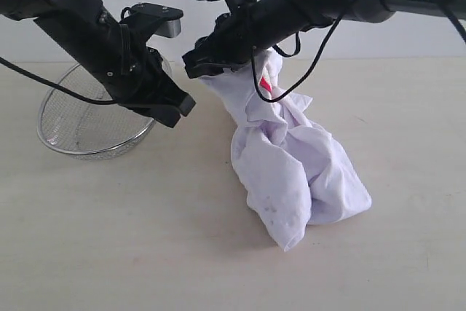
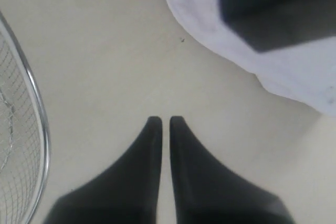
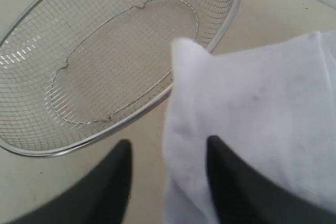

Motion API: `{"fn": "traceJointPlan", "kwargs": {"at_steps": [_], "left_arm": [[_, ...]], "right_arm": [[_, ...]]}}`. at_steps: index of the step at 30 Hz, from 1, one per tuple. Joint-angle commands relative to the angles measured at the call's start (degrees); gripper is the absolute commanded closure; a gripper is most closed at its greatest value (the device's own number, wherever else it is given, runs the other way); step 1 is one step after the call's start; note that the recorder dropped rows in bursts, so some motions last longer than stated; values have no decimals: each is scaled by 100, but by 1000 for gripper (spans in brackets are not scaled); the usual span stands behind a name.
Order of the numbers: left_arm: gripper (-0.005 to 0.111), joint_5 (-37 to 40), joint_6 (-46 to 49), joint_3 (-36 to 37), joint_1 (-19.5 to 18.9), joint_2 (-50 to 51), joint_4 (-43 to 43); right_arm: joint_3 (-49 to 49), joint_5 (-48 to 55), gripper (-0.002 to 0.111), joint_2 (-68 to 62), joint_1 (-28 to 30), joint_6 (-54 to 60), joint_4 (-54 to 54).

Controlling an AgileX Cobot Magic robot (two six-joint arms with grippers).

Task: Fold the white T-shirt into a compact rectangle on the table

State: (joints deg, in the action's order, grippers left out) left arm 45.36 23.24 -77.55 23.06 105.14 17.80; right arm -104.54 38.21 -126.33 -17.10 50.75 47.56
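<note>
Desk: you have a wide, pale beige wood-grain desk (image 1: 109, 245), matte, with a few faint dark specks. Soft shadows lie under the arms and the cloth.
Room: past the desk's far edge you see only a plain pale wall (image 1: 422, 38).
White T-shirt: the white T-shirt (image 1: 298, 172) is bunched in a crumpled heap right of centre. Its lower bulk rests on the desk and its upper end rises to your right claw. A sliver of the red band (image 1: 265, 84) shows near the top.
Right claw: your right claw (image 3: 169, 142) reaches across the middle with its jaws apart. A fold of the shirt lies against one finger (image 3: 226, 182), with a bare gap to the other, so nothing is pinched.
Left claw: your left claw (image 2: 164, 121) has its jaws closed almost tip to tip on nothing. It hangs over bare desk between the basket and the shirt, touching neither.
Wire-mesh basket: the round silver wire-mesh basket (image 1: 87, 132) sits on the left of the desk, partly behind your left arm.
Cable: a black cable (image 1: 320, 56) loops down from your right arm.
</note>
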Motion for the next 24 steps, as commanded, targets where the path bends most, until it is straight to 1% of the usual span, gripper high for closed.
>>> {"fn": "traceJointPlan", "kwargs": {"at_steps": [1, 4, 6, 8, 11, 12, 13, 14, 15, 16, 17, 19, 20, 22, 24], "left_arm": [[102, -101, -1, 17, 17, -39, -65], [102, -101, -1, 17, 17, -39, -65], [102, -101, -1, 17, 17, -39, -65], [102, -101, -1, 17, 17, -39, -65], [102, -125, -1, 17, 17, -39, -55], [102, -254, 43, 17, 17, -39, 70], [102, -301, 83, 17, 17, -39, 124], [102, -357, 173, 17, 28, -39, 269], [102, -357, 260, 17, 28, -39, 354], [102, -305, 494, 17, 95, -39, 574], [102, -295, 583, 17, 125, -39, 646], [102, -334, 731, 17, 326, -15, 798], [102, -346, 731, 17, 511, 78, 798], [102, -336, 731, 17, 811, 283, 798], [102, -360, 699, 17, 1018, 423, 798]], "right_arm": [[-204, 247, 34, 227, -5, -261, -144], [-243, 312, 34, 481, -5, -787, -683], [-243, 460, 34, 725, -5, -1310, -1348], [-243, 723, 34, 967, 5, -2005, -2250], [-243, 1466, 34, 1262, 5, -3279, -4009], [-243, 2140, 39, 1314, 5, -3765, -4799], [-233, 2381, 44, 1314, 5, -3826, -4972], [-112, 2755, 61, 1303, 5, -3839, -5164], [-7, 2808, 70, 1303, 15, -3839, -5190], [200, 2998, 96, 1303, 59, -3841, -5235], [301, 3027, 108, 1303, 106, -3886, -5325], [655, 3175, 109, 1303, 297, -4017, -5374], [962, 3175, 109, 1303, 474, -4121, -5363], [1566, 3175, 109, 1314, 711, -4107, -5118], [2216, 3092, 109, 1314, 877, -3848, -4705]]}}
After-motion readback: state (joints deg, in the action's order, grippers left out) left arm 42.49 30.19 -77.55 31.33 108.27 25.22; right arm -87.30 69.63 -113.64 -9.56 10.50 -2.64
